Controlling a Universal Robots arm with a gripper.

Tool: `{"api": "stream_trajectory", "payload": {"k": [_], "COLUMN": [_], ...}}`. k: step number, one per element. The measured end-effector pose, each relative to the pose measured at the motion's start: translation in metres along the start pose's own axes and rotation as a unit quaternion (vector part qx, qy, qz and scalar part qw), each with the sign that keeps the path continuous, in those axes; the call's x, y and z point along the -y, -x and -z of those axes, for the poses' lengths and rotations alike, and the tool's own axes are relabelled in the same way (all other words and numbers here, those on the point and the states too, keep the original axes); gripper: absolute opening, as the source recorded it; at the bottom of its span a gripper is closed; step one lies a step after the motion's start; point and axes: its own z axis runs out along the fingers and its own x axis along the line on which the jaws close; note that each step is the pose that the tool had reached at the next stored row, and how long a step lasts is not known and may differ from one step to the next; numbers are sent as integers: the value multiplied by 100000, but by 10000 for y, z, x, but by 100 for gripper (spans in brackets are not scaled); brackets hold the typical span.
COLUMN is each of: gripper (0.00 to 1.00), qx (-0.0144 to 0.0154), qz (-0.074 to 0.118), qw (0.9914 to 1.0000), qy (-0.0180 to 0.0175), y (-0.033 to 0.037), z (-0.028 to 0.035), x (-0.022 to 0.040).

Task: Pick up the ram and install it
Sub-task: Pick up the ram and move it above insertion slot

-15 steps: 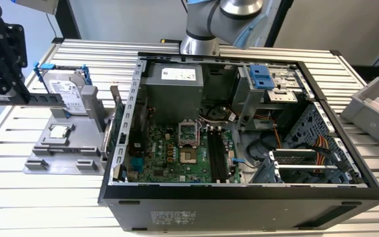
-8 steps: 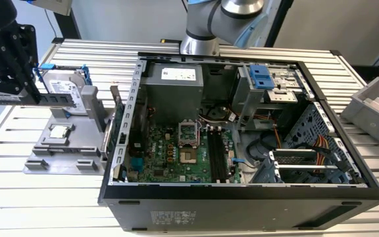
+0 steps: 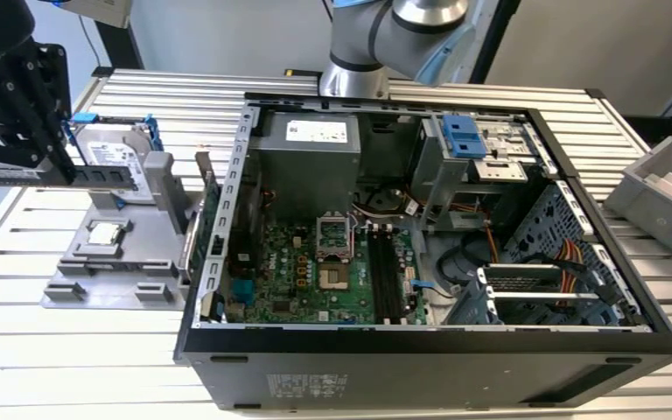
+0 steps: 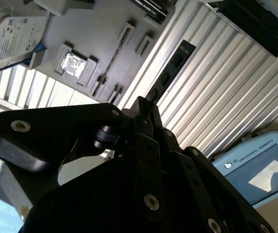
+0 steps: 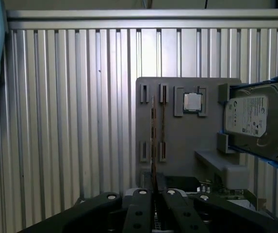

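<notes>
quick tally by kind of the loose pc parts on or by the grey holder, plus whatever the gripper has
ram: 2, one clamped in the gripper, one in the grey holder
hard drive in a blue frame: 1
processor chip: 1
green circuit card: 1
total: 5

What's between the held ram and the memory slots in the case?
The claw grips the ram beside the open-topped case. Its near wall stands between it and the memory slots; nothing visible covers the slots.
</notes>
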Motion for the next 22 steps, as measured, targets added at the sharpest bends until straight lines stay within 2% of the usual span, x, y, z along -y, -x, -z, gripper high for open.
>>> {"api": "stream_trajectory", "payload": {"k": [9, 22], "gripper": [0, 0], "qx": [4, -3], "qz": [-1, -4], "qw": [100000, 100000], "qy": [21, 175], "y": [2, 9], "z": [0, 3], "x": [74, 323]}}
